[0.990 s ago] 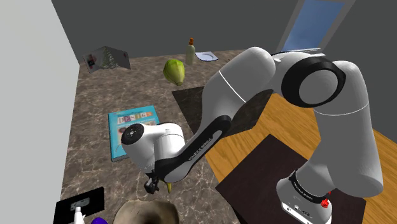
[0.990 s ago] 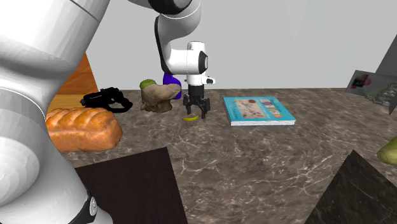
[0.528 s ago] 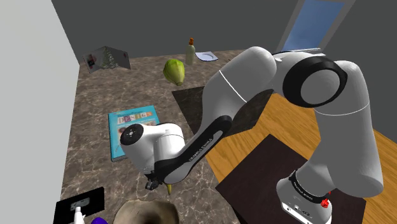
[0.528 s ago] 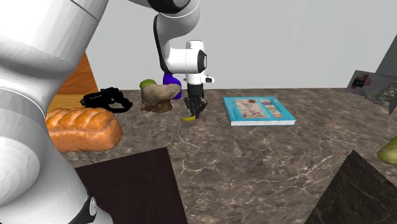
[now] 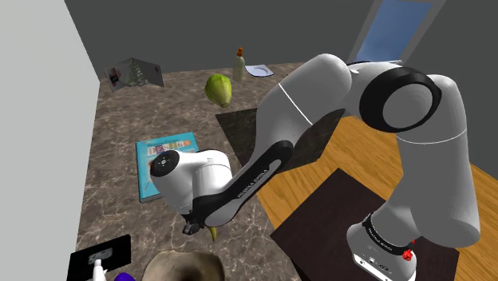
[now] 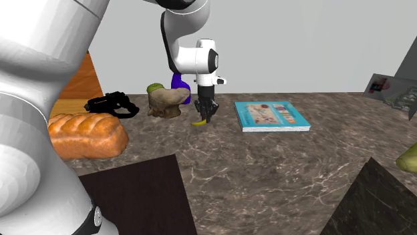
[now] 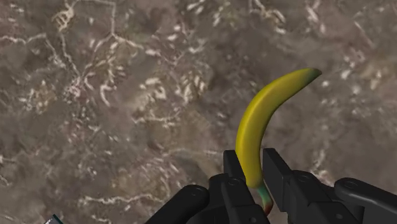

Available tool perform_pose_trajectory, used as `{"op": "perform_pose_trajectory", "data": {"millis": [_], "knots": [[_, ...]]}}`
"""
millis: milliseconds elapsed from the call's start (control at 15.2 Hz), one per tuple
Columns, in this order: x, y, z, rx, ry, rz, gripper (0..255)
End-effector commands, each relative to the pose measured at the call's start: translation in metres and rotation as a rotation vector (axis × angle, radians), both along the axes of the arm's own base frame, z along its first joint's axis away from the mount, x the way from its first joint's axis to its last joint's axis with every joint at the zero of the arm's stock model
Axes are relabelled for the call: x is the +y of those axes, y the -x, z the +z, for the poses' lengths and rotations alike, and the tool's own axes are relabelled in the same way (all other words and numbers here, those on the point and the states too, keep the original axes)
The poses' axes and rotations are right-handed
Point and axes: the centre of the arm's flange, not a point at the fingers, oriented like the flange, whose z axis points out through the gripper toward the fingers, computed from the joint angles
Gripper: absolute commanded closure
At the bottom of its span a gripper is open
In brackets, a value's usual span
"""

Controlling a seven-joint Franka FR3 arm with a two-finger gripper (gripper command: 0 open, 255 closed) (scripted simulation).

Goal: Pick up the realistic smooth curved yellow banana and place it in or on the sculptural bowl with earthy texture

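One banana (image 7: pixel 264 105) — tight in tool (image 7: pixel 252 160)

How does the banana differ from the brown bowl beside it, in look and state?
The banana is smooth and yellow with a greenish tip; the bowl is rough and brownish. The banana is slim and curved; the bowl is broad and lumpy. The gripper clasps the banana; the bowl stands free. Both are near each other at the marbled surface.
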Motion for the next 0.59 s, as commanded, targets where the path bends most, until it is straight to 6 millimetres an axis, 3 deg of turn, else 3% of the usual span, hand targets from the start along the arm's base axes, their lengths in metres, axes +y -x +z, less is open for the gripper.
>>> {"op": "perform_pose_trajectory", "data": {"millis": [0, 528], "knots": [[-0.001, 0.000, 0.010, 0.000, 0.000, 0.000, 255], [-0.001, 0.000, 0.052, 0.000, 0.000, 0.000, 255]]}}
